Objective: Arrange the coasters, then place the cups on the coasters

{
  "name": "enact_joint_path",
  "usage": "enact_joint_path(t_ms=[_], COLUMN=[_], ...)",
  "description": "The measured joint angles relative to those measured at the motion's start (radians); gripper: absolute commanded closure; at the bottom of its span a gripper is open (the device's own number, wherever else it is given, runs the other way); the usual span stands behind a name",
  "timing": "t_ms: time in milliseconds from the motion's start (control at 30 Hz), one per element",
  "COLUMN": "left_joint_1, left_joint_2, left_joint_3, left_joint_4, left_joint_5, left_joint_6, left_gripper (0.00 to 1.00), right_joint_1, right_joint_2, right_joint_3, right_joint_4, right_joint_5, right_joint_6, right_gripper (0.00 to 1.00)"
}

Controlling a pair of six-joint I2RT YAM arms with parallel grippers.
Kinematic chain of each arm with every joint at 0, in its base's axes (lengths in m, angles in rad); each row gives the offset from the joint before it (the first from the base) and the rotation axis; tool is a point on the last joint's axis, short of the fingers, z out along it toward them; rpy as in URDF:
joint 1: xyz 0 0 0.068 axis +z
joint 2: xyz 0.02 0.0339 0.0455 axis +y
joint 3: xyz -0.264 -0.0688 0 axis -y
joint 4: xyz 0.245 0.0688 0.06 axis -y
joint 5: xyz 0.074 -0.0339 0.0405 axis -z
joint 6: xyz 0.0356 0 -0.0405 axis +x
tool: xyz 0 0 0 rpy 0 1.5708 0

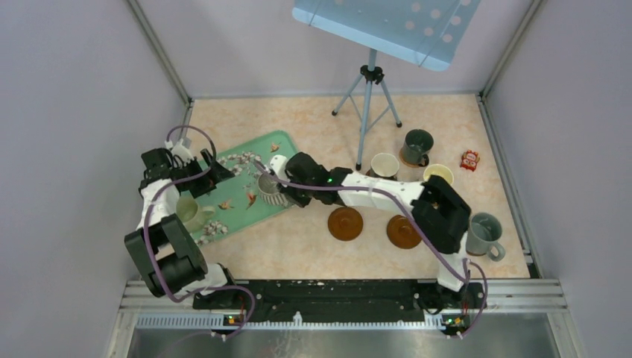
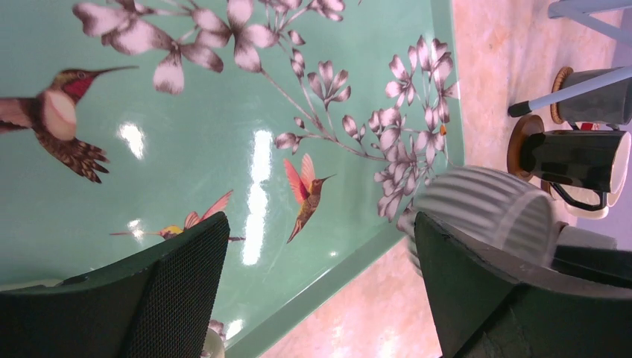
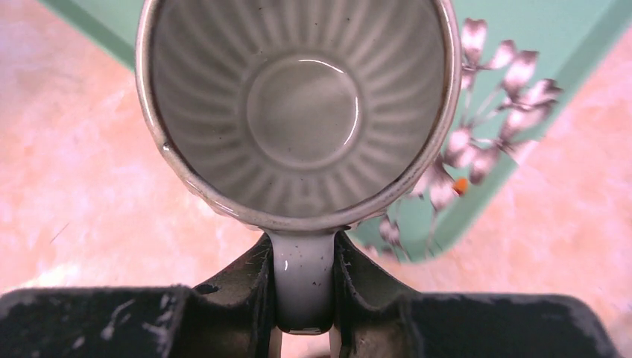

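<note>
My right gripper [image 3: 304, 257] is shut on the handle of the ribbed grey cup [image 3: 302, 104], which is held up over the right edge of the green floral tray [image 1: 253, 149]. In the top view that cup [image 1: 268, 188] is beside the right gripper [image 1: 287, 188]. My left gripper [image 1: 215, 176] hangs open over the tray, and its jaws [image 2: 320, 283] hold nothing. A pale green cup [image 1: 192, 215] stands on the tray. Two bare brown coasters [image 1: 345, 223] [image 1: 403, 232] lie in the middle. A dark green cup [image 1: 417, 145] stands on a coaster at the back.
A dark cup with a cream inside [image 1: 384, 165] and a cream-white cup [image 1: 438, 174] stand behind the right arm. A grey-blue cup [image 1: 484, 234] is at the far right. A tripod [image 1: 365, 112] stands at the back, and a small red packet [image 1: 469, 159] lies to its right.
</note>
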Motion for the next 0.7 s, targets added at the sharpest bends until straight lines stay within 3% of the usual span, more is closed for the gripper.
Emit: enact_joint_path(t_ms=[167, 367, 533, 700], left_joint_1=[0.0, 0.0, 0.0, 0.0], left_joint_2=[-0.026, -0.036, -0.036, -0.036], left_joint_3=[0.028, 0.051, 0.058, 0.066], left_joint_4=[-0.004, -0.011, -0.019, -0.025], left_joint_5=[-0.002, -0.006, -0.008, -0.008], left_joint_6=[0.018, 0.033, 0.032, 0.029], left_gripper=[0.01, 0.01, 0.01, 0.01], right_joint_1=[-0.029, -0.147, -0.256, -0.34], right_joint_2=[-0.233, -0.585, -0.845, -0.999], right_joint_3=[-0.158, -0.47, -0.717, -0.836], right_joint_4=[0.008, 0.013, -0.09, -0.23], right_joint_5=[-0.028, -0.074, -0.072, -0.072], right_joint_6=[-0.016, 0.006, 0.012, -0.041], right_gripper=[1.0, 1.0, 1.0, 1.0])
